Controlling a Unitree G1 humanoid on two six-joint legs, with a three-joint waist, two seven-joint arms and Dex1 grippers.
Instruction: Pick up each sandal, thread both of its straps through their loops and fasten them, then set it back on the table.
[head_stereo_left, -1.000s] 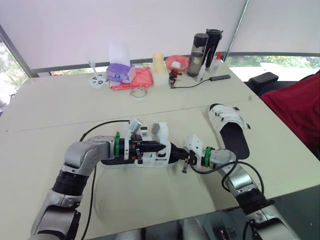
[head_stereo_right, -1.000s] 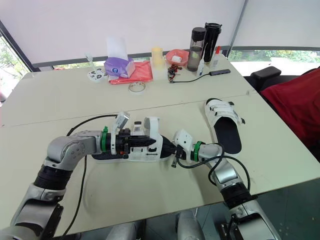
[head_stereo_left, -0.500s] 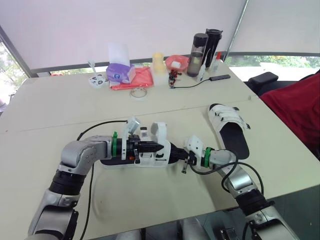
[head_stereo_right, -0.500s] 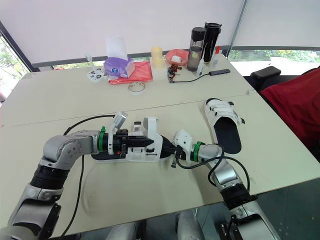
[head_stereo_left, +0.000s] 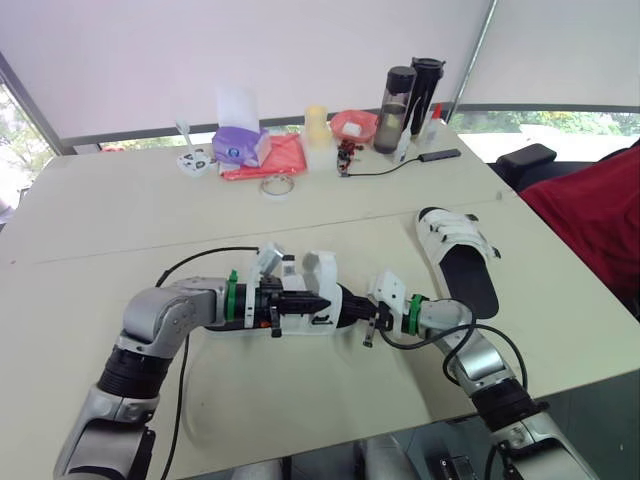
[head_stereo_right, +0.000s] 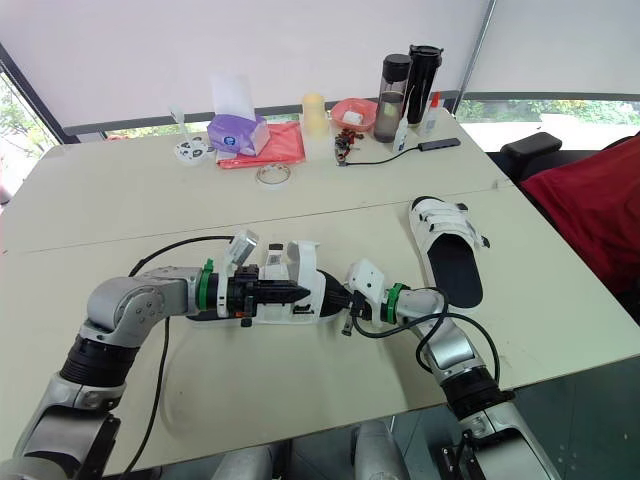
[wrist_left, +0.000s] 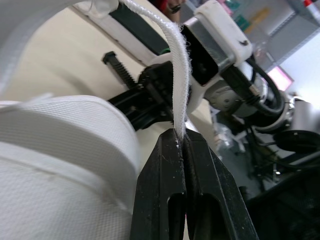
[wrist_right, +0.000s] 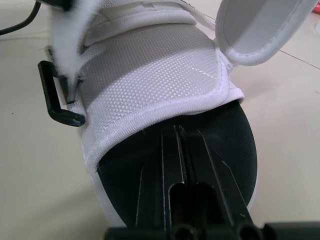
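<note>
White sandal (head_stereo_left: 312, 306), black footbed (wrist_right: 122, 172), on table (head_stereo_left: 120, 200); front flap (wrist_right: 260, 30) stands open. Left gripper (wrist_left: 180, 140) clamped on thin white strap (wrist_left: 181, 80). Right gripper (wrist_right: 180, 134) fingers together over footbed.

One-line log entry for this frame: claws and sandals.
left claw: shut on strap | right claw: shut, tips at near sandal insole | second sandal: flat on table, apart from claws

Beige table (head_stereo_left: 120, 200); white blind (head_stereo_left: 250, 50) (daylit window (head_stereo_left: 15, 130)).
</note>
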